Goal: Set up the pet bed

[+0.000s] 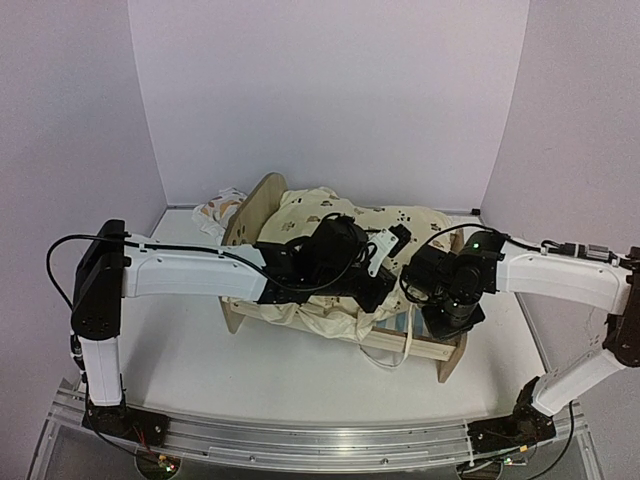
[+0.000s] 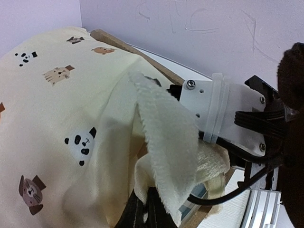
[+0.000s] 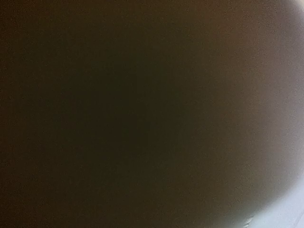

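The pet bed (image 1: pixel 252 205) of light plywood stands mid-table, and its striped base (image 1: pixel 400 325) peeks out at the near right end. The cream animal-print quilt (image 1: pixel 330 212) is draped over it. My left gripper (image 1: pixel 385 285) reaches across the bed. In the left wrist view its black fingers (image 2: pixel 142 209) are shut on the quilt's (image 2: pixel 71 95) edge, with a fleecy flap (image 2: pixel 166 137) folded up. My right gripper (image 1: pixel 432 305) points down at the bed's near right end with its jaws hidden. The right wrist view is dark and blocked.
The leaf-print pillow (image 1: pixel 220 210) lies on the table behind the bed's far end board. The right arm's white and black wrist (image 2: pixel 223 114) is close beside the flap. White walls close in the back and sides.
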`<state>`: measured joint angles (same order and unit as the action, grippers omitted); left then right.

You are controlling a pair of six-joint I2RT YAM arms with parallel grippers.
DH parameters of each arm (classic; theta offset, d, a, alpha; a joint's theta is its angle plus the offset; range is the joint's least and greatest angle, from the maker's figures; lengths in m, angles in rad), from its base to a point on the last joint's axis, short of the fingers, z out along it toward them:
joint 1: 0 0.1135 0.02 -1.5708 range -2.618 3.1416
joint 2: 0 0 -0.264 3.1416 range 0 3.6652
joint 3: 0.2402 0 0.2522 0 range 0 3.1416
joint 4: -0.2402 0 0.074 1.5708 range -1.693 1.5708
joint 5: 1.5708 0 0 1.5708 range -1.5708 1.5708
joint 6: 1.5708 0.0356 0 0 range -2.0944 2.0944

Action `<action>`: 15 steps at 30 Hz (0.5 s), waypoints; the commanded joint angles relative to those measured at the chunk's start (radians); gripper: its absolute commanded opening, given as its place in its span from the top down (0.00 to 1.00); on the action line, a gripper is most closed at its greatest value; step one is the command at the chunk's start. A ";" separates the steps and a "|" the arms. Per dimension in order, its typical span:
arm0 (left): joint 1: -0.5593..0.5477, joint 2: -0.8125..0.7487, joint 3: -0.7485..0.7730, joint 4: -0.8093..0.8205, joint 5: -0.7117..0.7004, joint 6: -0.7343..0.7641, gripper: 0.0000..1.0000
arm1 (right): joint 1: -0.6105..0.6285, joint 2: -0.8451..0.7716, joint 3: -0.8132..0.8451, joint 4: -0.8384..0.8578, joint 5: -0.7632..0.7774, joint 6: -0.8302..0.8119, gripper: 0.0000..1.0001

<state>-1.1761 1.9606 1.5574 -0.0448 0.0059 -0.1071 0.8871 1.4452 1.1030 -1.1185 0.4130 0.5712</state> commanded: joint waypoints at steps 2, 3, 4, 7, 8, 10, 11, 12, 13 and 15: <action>-0.004 -0.037 0.031 -0.062 -0.014 -0.027 0.85 | 0.006 -0.043 0.037 -0.035 -0.026 -0.021 0.61; -0.004 -0.042 0.026 -0.067 -0.020 -0.034 0.81 | 0.006 -0.057 0.049 -0.038 -0.035 -0.032 0.55; -0.004 -0.047 0.017 -0.069 -0.031 -0.040 0.76 | 0.006 -0.071 0.057 -0.042 -0.040 -0.037 0.51; -0.004 -0.076 -0.012 -0.072 -0.059 -0.056 0.63 | 0.006 -0.127 0.076 -0.048 -0.059 -0.048 0.41; -0.003 -0.085 -0.024 -0.072 -0.066 -0.060 0.60 | 0.006 -0.149 0.080 -0.048 -0.064 -0.048 0.38; -0.004 -0.106 -0.046 -0.070 -0.073 -0.066 0.55 | 0.006 -0.194 0.082 -0.048 -0.066 -0.043 0.33; -0.004 -0.114 -0.057 -0.069 -0.074 -0.067 0.53 | 0.006 -0.219 0.080 -0.048 -0.062 -0.037 0.32; -0.004 -0.122 -0.068 -0.067 -0.074 -0.068 0.51 | 0.006 -0.245 0.074 -0.048 -0.053 -0.029 0.30; -0.004 -0.131 -0.078 -0.066 -0.075 -0.069 0.49 | 0.006 -0.267 0.065 -0.048 -0.042 -0.020 0.29; -0.004 -0.146 -0.091 -0.066 -0.073 -0.070 0.46 | 0.006 -0.301 0.041 -0.050 -0.017 0.001 0.25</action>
<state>-1.1782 1.9043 1.4894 -0.1153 -0.0469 -0.1643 0.8928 1.2182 1.1461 -1.1422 0.3638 0.5360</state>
